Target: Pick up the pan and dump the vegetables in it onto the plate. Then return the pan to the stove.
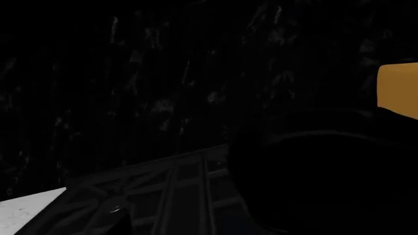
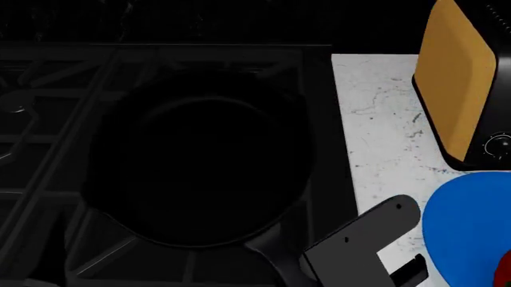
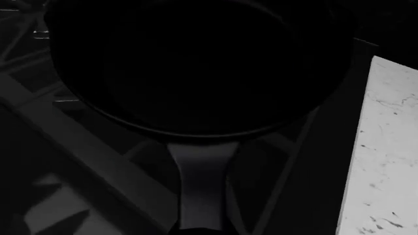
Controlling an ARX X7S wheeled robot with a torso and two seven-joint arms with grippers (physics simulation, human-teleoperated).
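Nearest the head camera, the right arm's dark bracket [image 2: 363,242] reached in from the near right, over the seam between the stove [image 2: 48,119] and the white speckled counter [image 2: 379,125]. The right gripper itself was out of every view, so whether its jaws stood wide or narrow could not be told; the right wrist view looked down on the pan handle [image 3: 201,186] and showed no fingers around it. The left gripper did not show either, and its state could not be told. The pan [image 2: 200,161] sat on the black grates of the stove, over the right-hand burner, its handle pointing toward the near right, where the handle's end passed under the bracket. The inside of the pan was dark and showed nothing in it. To the right of the stove, on the counter, the bright-blue plate [image 2: 463,221] lay at the near right, cut off by the picture's edge. A sliver of the red vegetables [image 2: 504,269] showed on the plate's near right part, mostly out of view. Just beyond the plate stood an orange-yellow appliance [image 2: 455,84] with a dial [image 2: 499,145] on its dark front; the left wrist view caught an edge of it beyond the pan's rim.
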